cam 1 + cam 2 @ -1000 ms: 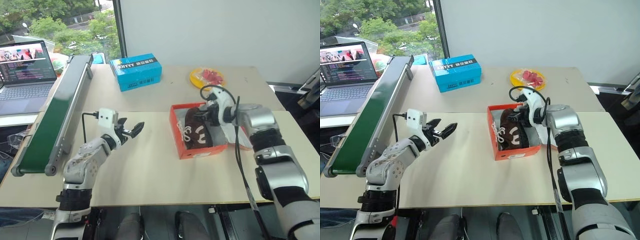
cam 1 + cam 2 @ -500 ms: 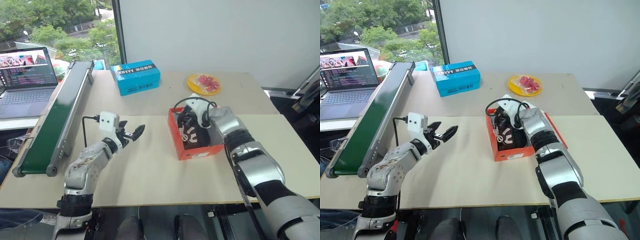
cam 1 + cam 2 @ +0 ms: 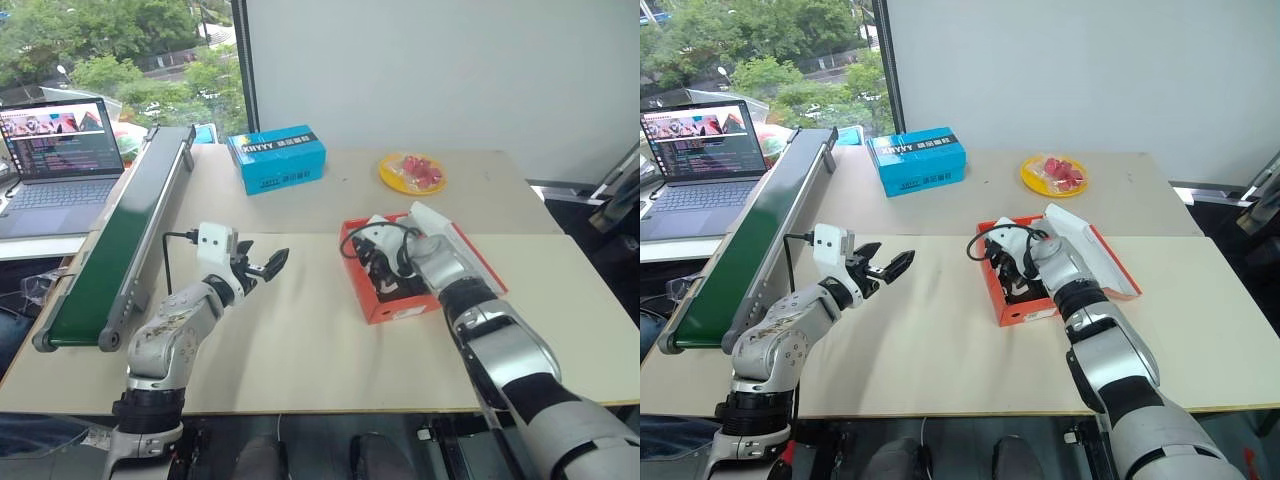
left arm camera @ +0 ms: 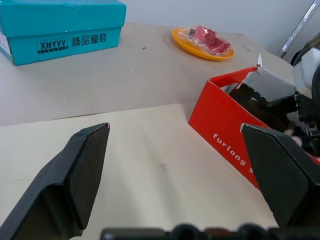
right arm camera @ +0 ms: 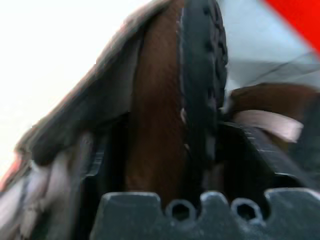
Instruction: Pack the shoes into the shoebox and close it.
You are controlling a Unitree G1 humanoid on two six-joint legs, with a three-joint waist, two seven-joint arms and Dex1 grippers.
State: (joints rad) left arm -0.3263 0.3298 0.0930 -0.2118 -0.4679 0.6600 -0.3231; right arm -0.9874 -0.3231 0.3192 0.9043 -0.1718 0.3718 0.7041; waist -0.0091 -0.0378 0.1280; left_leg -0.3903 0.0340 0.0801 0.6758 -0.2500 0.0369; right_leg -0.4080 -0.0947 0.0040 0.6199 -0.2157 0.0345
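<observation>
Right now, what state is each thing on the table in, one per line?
Shoebox: lid open, leaning back.
Shoes: inside the shoebox.
Blue carton: closed.
Laptop: open, screen on.
Yellow plate: holds a red item in clear wrap.
Left gripper: jaws open, empty.
Right gripper: in the shoebox at the shoes.

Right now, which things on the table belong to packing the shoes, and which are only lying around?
For the job:
- shoes, inside the box
- shoebox, red-orange, lid open

Lying about:
- blue carton
- yellow plate with red pieces
- green conveyor
- laptop
</observation>
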